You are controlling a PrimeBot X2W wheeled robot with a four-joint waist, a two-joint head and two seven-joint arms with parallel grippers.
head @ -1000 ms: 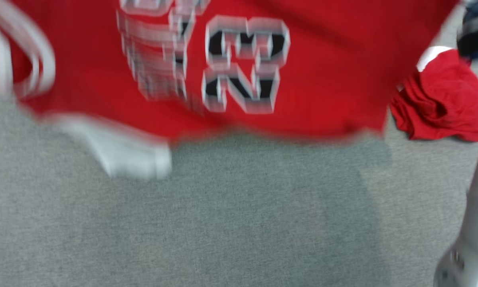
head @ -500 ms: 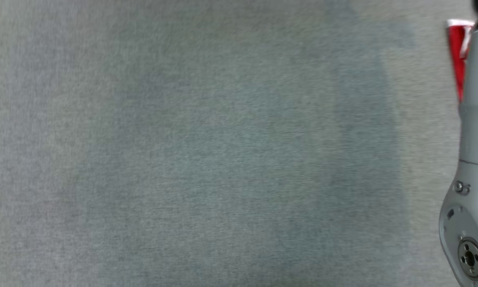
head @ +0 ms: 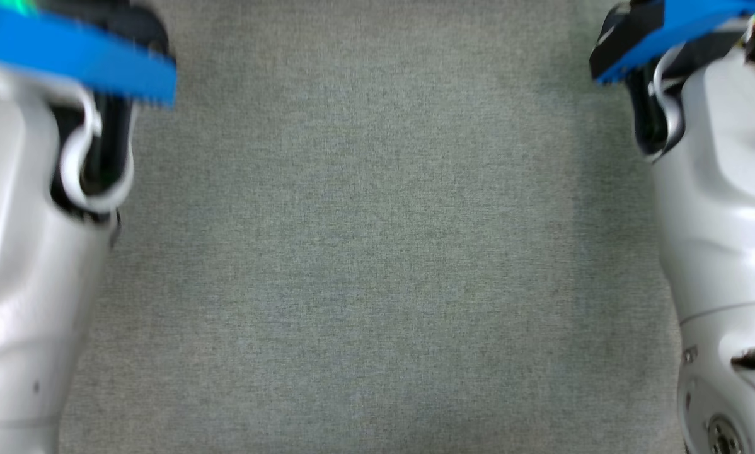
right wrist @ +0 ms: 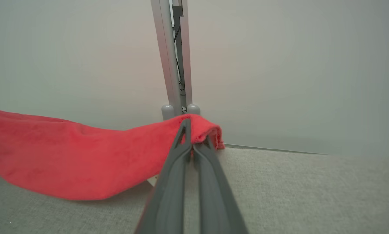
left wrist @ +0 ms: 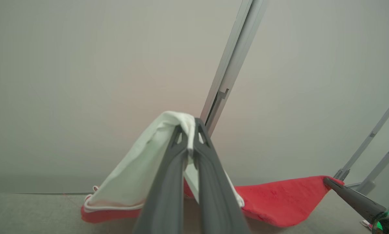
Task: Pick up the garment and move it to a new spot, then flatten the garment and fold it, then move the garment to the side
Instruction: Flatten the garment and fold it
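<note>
Both arms hold the garment (left wrist: 279, 198) up over the grey surface (head: 377, 252), strung between them.

Left gripper (left wrist: 191, 136): jaws closed on the white panel of the garment, cloth bunched over the fingertips. Right gripper (right wrist: 194, 138): jaws closed on a red edge, which folds over the tip. From each pinch the cloth sags down toward the grey surface. I cannot tell whether the lowest part touches it or hangs just above.

Risks as I judge them:
- Both holds sit right at the fingertips on a small bite of cloth. A quick move or extra tension across the span could pull an edge free, and that side would drop onto the grey surface in a heap.
- The sag is low. If I carry it sideways at this height, the belly may drag on the grey surface and roll under, and flattening would then start from a crease.
- The left pinch is on the white panel, not a corner I can identify, so the lay-down may come out skewed.

Views: the head view gives me the left forearm (head: 24, 284) and right forearm (head: 724, 252) on either side of the grey surface. I read the grips from the wrist views. The left wrist view takes in the whole span, with the other arm's finger at the far red end. The right wrist view gives the close detail of its own fold, with an upright post (right wrist: 171, 65) behind the grey surface.
</note>
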